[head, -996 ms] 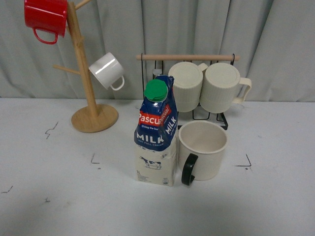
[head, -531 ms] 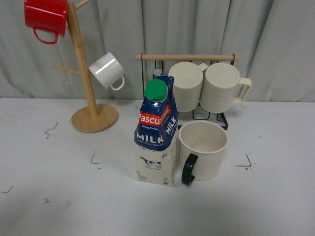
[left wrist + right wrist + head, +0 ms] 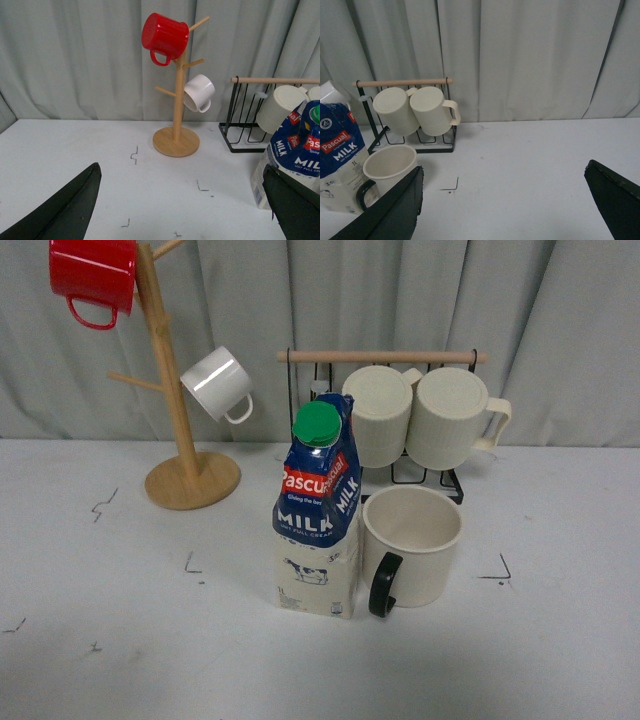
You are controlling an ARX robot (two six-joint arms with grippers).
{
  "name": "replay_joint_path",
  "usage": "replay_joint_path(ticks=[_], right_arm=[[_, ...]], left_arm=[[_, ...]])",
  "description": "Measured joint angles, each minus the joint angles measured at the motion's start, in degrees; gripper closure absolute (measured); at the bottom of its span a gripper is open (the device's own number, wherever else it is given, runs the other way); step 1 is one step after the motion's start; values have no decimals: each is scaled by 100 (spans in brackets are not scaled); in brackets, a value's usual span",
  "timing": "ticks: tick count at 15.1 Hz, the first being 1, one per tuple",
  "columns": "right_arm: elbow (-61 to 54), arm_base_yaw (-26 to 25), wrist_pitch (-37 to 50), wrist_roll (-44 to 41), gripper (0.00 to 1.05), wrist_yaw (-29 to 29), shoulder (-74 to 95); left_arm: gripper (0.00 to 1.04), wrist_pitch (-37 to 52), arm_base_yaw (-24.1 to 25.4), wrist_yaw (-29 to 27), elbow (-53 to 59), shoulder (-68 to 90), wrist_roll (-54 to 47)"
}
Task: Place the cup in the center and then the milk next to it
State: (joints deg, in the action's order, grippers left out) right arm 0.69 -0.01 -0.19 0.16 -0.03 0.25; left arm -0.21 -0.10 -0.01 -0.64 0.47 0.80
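Milk carton (image 3: pixel 317 515) and cup (image 3: pixel 411 545) stand upright together near the middle of the white table (image 3: pixel 560 640), the carton on my left side of the cup and just beside it, so close that I cannot tell whether they touch. The cup's black handle (image 3: pixel 383 585) points toward me, next to the carton's lower corner. The carton's green cap (image 3: pixel 317 424) sits on top, above its blue label.

Behind them a black wire rack (image 3: pixel 455 480) with a wooden bar holds two ribbed cream mugs (image 3: pixel 415 418) lying on their sides. Further to my left, a wooden mug tree (image 3: pixel 175 400) carries a red mug (image 3: pixel 93 275) high up and a small white mug (image 3: pixel 217 384) lower down.

My left gripper (image 3: pixel 182 210) has its jaws spread wide, holding nothing, with bare table between the fingers (image 3: pixel 65 210). My right gripper (image 3: pixel 505 205) is spread just as wide and also holds nothing; the cup and carton lie off beside one of its fingers (image 3: pixel 390 212), apart from it.
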Motion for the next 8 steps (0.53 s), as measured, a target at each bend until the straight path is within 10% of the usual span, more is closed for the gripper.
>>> replay_joint_path(ticks=[8], right_arm=[[0,0,0,0,6,2,0]], left_arm=[[7,0,-2,0,0,0,0]])
